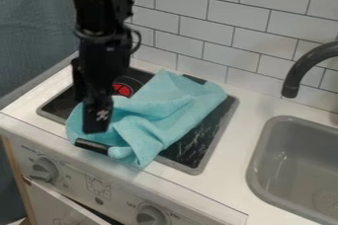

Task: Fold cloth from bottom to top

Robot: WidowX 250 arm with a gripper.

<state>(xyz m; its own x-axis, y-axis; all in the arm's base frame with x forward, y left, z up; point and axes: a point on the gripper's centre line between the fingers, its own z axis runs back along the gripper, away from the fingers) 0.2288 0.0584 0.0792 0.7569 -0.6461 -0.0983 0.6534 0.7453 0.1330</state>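
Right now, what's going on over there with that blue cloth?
A black robot arm has its gripper down at the left part of the light blue cloth, which lies rumpled across the dark stove top. The job is folding it bottom to top; it isn't neatly folded yet.

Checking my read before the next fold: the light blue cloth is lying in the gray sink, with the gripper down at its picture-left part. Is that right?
Not quite: the camera view shows the light blue cloth lying across the dark stove top, to the picture-left of the gray sink. The gripper is indeed down at the cloth's picture-left part.
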